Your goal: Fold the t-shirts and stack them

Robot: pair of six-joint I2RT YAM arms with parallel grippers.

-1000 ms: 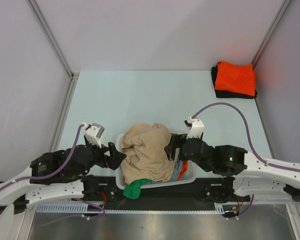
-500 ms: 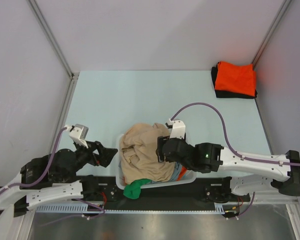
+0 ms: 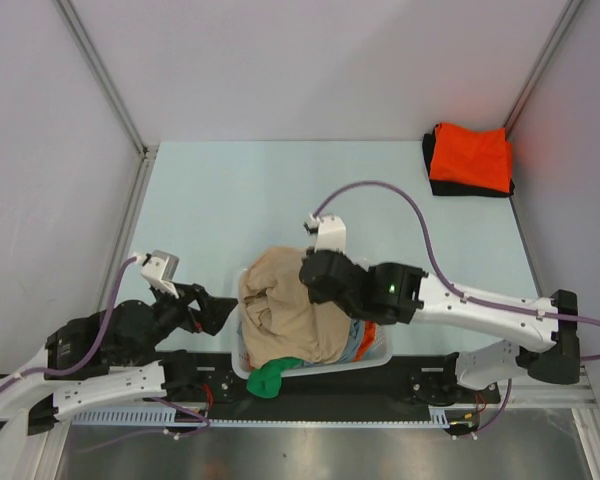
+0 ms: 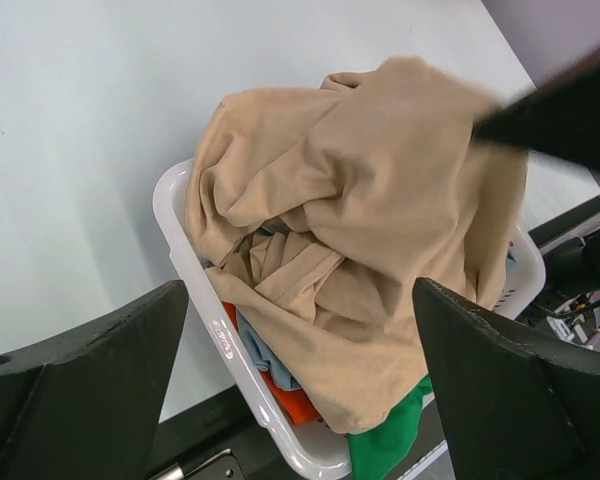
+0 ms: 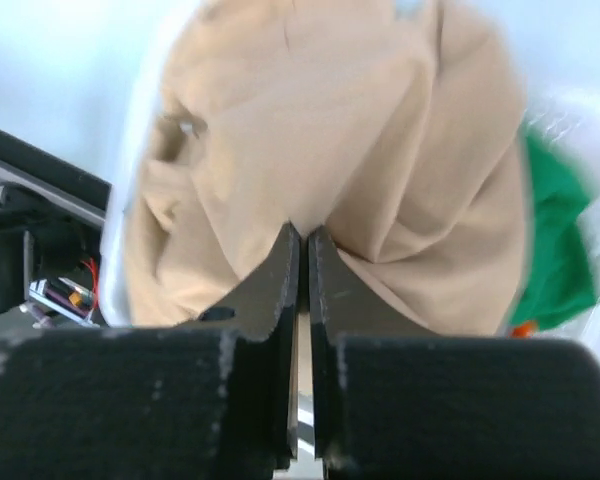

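A tan t-shirt [image 3: 280,305] lies heaped on top of a white laundry basket [image 3: 239,352] at the near edge, between the arms. My right gripper [image 3: 315,283] reaches over the heap from the right and is shut, its tips pinching a pucker of the tan cloth [image 5: 310,120]. A green t-shirt [image 3: 272,376] hangs over the basket's near rim, and grey-blue [image 4: 265,360] and orange [image 4: 295,400] cloth show under the tan one. My left gripper [image 3: 223,312] is wide open just left of the basket, touching nothing. A folded orange t-shirt [image 3: 470,158] rests on a black one [image 3: 429,160] at the far right.
The pale blue table [image 3: 260,200] is bounded by grey walls with metal corner rails [image 3: 130,140]. The right arm's cable [image 3: 380,190] loops over the table behind the basket. A black base rail [image 3: 320,390] runs along the near edge.
The right arm swung left over the basket and its gripper closed on the tan cloth. The left arm drew back to the left from the basket rim, still open.
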